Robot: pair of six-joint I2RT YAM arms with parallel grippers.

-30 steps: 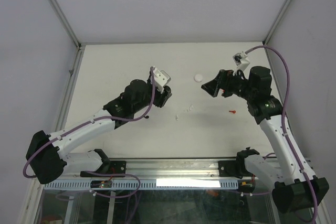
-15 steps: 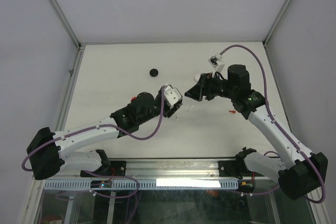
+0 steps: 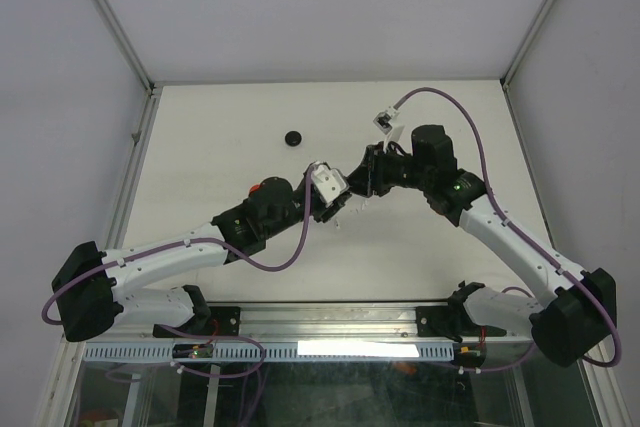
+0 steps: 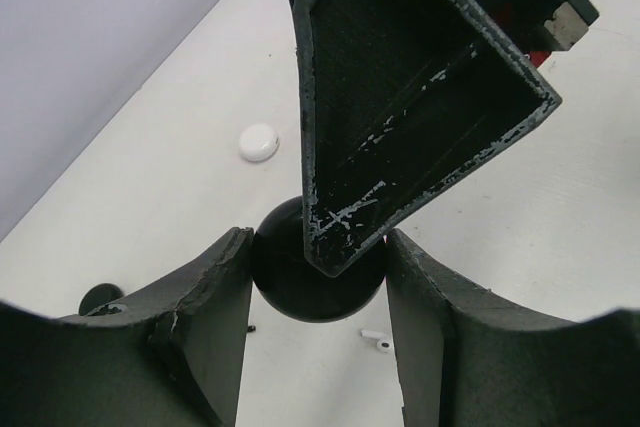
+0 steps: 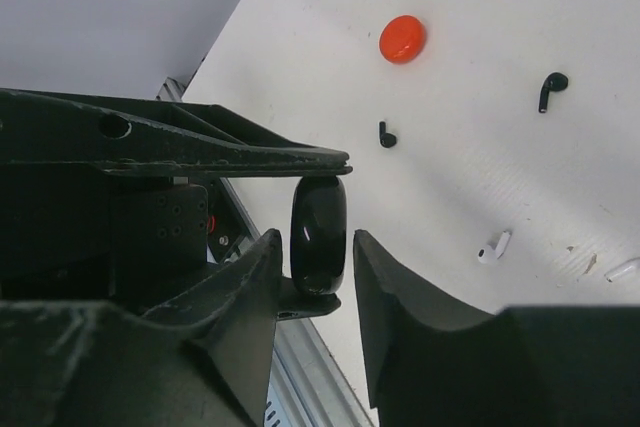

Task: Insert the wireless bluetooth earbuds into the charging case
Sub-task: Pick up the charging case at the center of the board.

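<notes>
My left gripper (image 4: 318,239) is shut on a black round charging case (image 4: 300,292), gripping its rim on both sides. My right gripper (image 5: 318,242) straddles the same case (image 5: 319,237) edge-on, and narrow gaps still show between its fingers and the case faces. In the top view the two grippers (image 3: 335,202) (image 3: 352,185) meet at mid-table and hide the case. Loose earbuds lie on the table: two black ones (image 5: 549,88) (image 5: 386,134) and white ones (image 5: 493,246) (image 5: 622,269) (image 4: 376,341).
A red disc (image 5: 403,38) lies beyond the black earbuds. A white disc (image 4: 259,142) sits farther back. A black disc (image 3: 293,137) lies at the back left. The table's near rail (image 3: 330,319) runs below the arms.
Both arms have come together at mid-table. The right gripper's fingers have narrowed from wide open to just around the black case held by the left gripper.
</notes>
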